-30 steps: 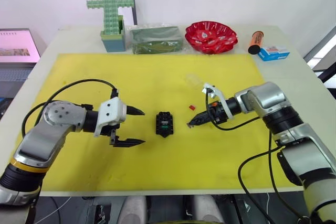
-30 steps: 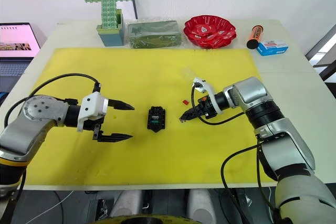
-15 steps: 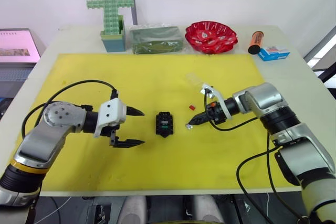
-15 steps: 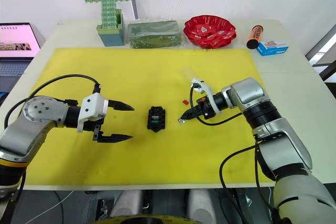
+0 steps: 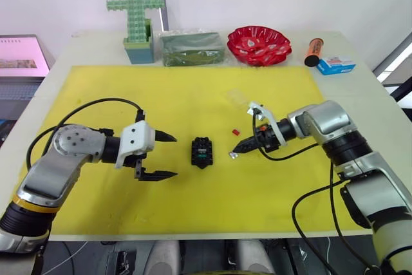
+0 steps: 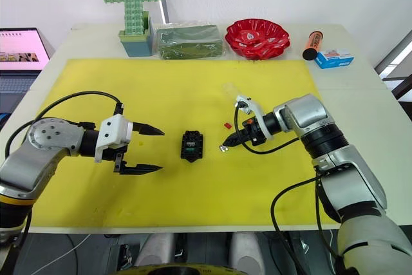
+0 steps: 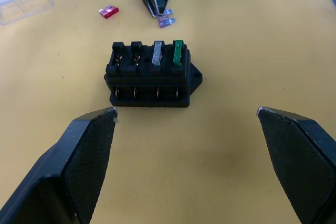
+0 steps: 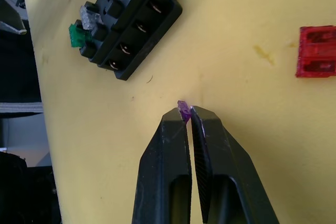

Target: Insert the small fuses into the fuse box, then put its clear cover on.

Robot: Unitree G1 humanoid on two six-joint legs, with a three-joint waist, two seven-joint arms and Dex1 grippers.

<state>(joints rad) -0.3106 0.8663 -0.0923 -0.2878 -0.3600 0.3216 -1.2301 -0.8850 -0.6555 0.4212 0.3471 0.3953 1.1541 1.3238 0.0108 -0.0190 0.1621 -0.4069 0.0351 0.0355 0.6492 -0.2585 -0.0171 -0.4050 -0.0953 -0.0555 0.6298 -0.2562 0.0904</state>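
Note:
The black fuse box (image 5: 201,151) lies mid-mat, with a grey fuse (image 7: 158,55) and a green fuse (image 7: 178,52) standing in two of its slots; the other two slots are bare. My right gripper (image 8: 188,111) is shut on a tiny purple fuse (image 8: 184,110), low over the mat just right of the box. A red fuse (image 5: 235,132) lies loose on the mat behind it. The clear cover (image 5: 237,98) rests farther back. My left gripper (image 5: 172,156) hovers open left of the box, holding nothing.
A yellow mat (image 5: 193,94) covers the table. Along the back stand a green block cross (image 5: 135,20), a green packet (image 5: 192,48), a red bowl (image 5: 259,44), an orange tube (image 5: 313,51) and a blue box (image 5: 336,65). A laptop (image 5: 20,56) sits far left.
My right gripper has shifted only a little beside the fuse box, the small fuse now showing at its tips. The left arm has stayed still.

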